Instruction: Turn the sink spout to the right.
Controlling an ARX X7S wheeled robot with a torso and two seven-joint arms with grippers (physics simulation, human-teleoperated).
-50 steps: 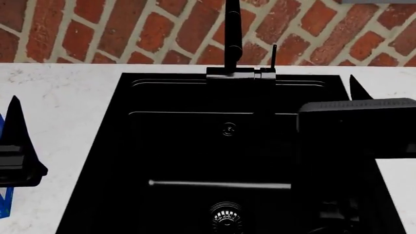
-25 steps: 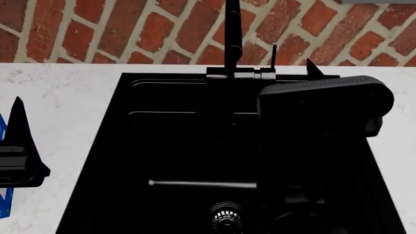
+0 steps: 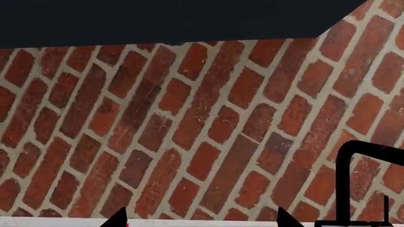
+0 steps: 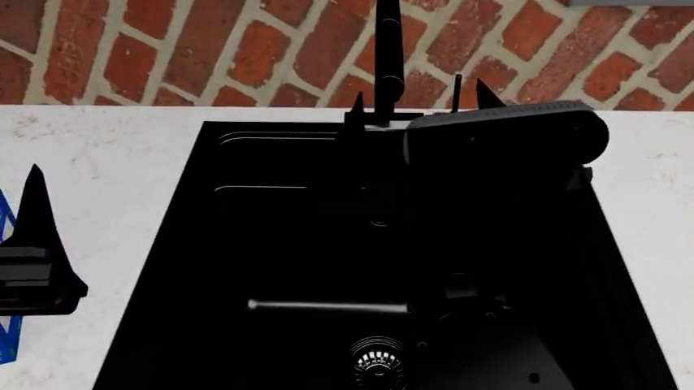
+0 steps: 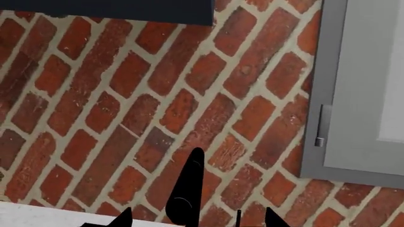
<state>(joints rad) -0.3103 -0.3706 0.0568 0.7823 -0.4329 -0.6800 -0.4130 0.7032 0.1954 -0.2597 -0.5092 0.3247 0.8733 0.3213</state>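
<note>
— What takes up most of the scene?

— A brick wall (image 4: 217, 49) runs along the back, with a pale counter (image 4: 109, 187) below it. Set into the counter is the sink (image 4: 292, 244), a wide black basin with a small round drain (image 4: 378, 357) near its front edge.

— And the spout?

— The spout (image 4: 388, 57) stands at the middle of the sink's back rim, its riser going straight up past the top of the head view. A thin lever (image 4: 457, 89) stands just beside it to the right.

— Where are the arms?

— The right arm (image 4: 499, 146) reaches over the right half of the basin, its gripper (image 4: 418, 101) at the back rim. One fingertip shows just left of the spout's foot and the other right of the lever, so the jaws are spread wide and grasp nothing. In the right wrist view the spout (image 5: 188, 189) rises between the two tips.

— The left one?

— The left gripper (image 4: 32, 260) hangs over the counter at the far left, well apart from the sink. Its tips stand apart in the left wrist view, with nothing between them.
</note>
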